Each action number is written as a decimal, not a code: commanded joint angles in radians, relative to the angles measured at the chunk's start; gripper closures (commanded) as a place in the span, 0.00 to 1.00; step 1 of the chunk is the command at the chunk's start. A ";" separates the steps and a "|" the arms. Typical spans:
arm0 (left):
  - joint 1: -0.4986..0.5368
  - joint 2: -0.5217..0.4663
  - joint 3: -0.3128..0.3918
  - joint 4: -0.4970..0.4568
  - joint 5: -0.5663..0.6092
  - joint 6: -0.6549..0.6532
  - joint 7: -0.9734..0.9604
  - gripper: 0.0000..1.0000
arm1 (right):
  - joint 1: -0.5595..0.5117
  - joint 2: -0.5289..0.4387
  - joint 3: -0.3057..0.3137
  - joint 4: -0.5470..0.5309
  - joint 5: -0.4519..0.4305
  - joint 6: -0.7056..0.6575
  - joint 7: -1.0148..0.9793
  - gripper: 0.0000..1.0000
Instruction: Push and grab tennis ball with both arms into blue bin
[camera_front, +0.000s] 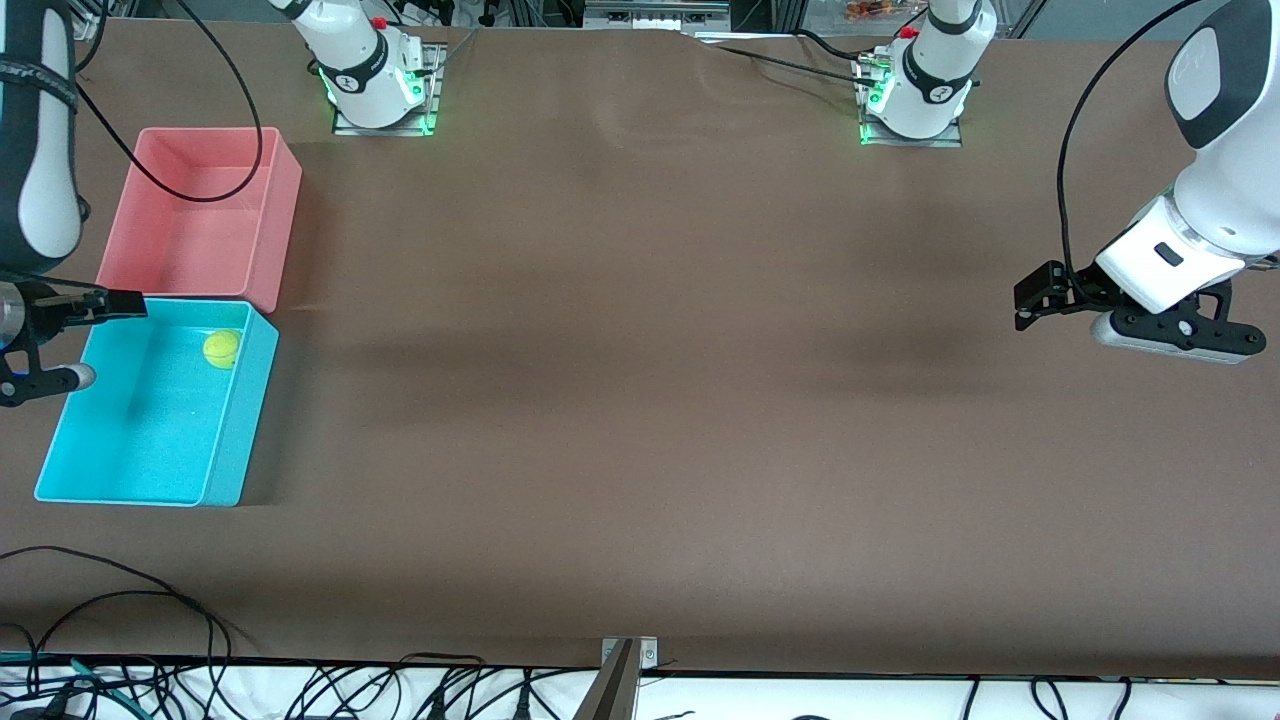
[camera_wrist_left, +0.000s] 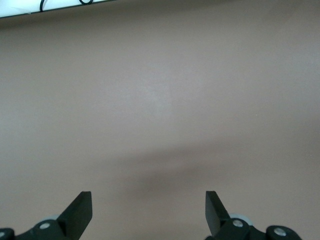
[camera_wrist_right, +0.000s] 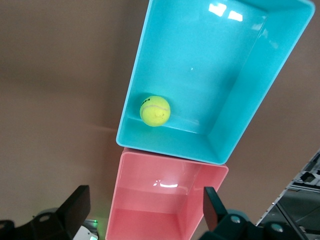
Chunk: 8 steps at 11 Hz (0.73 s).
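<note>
Tennis ball (camera_front: 221, 349) lies inside the blue bin (camera_front: 238, 420), in the corner next to the pink bin (camera_front: 272, 230), which touches the blue one and sits farther from the front camera, both at the right arm's end of the bench (camera_front: 640, 400). Right pincer (camera_front: 125, 305) hangs over the blue bin's rim, fingers wide and empty. Left pincer (camera_front: 1022, 303) hovers over bare bench at the left arm's end, fingers also wide apart.

We see even overhead lighting; soft, broad shadow bands cross the matte brown table surface (camera_front: 640, 400). White glare patches sit on the glossy cyan plastic bin (camera_wrist_right: 235, 75) and the pink plastic bin (camera_wrist_right: 165, 200). Focus holds throughout.
</note>
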<state>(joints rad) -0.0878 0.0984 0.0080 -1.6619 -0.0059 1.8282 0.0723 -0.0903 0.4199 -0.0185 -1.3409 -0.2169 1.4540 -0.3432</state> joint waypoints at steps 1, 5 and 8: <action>0.006 -0.003 -0.003 0.033 0.023 -0.014 0.012 0.00 | 0.017 -0.004 -0.012 0.060 0.042 -0.035 0.032 0.00; 0.006 -0.002 -0.002 0.073 0.024 -0.073 -0.067 0.00 | 0.012 -0.111 -0.011 -0.028 0.151 -0.011 0.173 0.00; 0.010 -0.008 0.003 0.074 0.023 -0.110 -0.072 0.00 | 0.040 -0.376 -0.008 -0.366 0.160 0.230 0.338 0.00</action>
<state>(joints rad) -0.0828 0.0968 0.0104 -1.6047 -0.0058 1.7585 0.0198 -0.0732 0.2684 -0.0280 -1.4263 -0.0770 1.5531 -0.1336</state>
